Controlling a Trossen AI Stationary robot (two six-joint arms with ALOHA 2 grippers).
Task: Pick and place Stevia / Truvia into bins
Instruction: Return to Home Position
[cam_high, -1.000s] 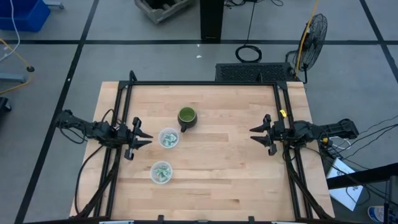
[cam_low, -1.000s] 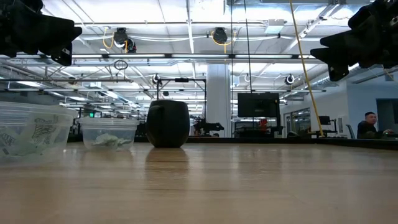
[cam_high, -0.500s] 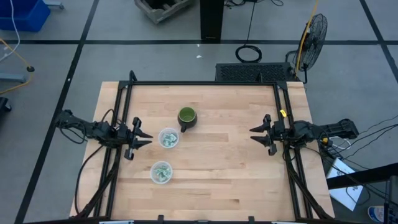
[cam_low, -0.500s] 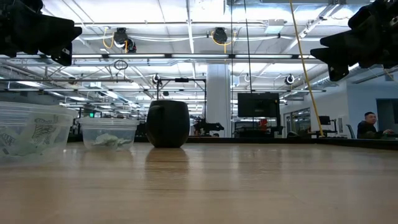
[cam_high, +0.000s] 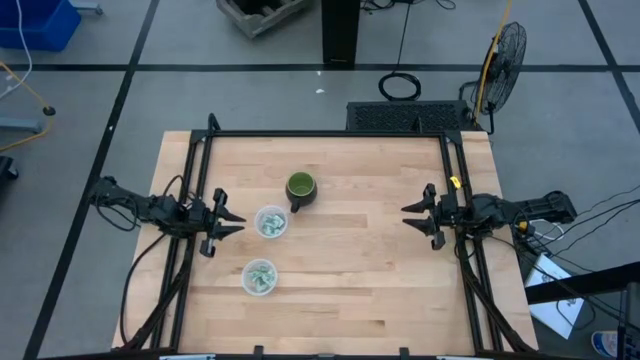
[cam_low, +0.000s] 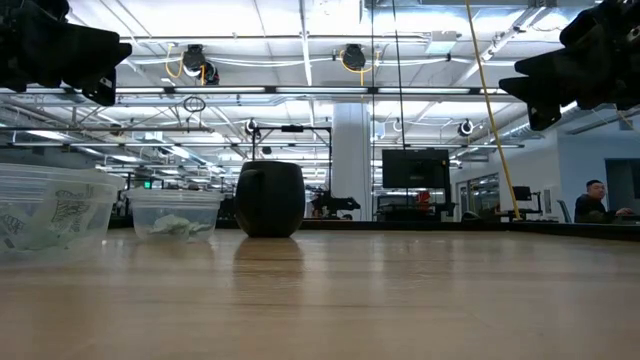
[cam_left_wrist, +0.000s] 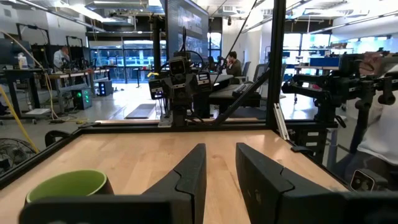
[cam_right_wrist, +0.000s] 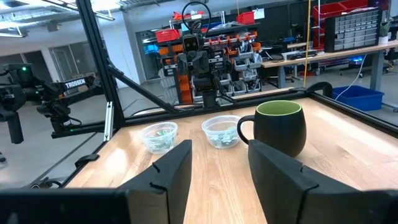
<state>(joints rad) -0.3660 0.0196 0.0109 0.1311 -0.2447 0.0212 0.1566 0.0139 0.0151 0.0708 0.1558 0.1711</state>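
Note:
Two clear plastic bins stand on the table, one (cam_high: 270, 222) beside the mug and one (cam_high: 259, 277) nearer the front edge; both hold pale green and white Stevia packets (cam_right_wrist: 159, 139). They also show in the low view (cam_low: 175, 214) (cam_low: 48, 220). No loose packet shows on the wood. My left gripper (cam_high: 232, 222) hovers partly shut at the table's left edge, just left of the farther bin. My right gripper (cam_high: 408, 216) hovers open at the right edge, well away from both bins.
A black mug (cam_high: 300, 189) stands on its base just beyond the farther bin, handle toward the near side. A black frame (cam_high: 330, 134) runs round the table's edges. Bare wood (cam_high: 350, 270) lies between the bins and my right gripper. A person (cam_low: 594, 200) sits beyond the table.

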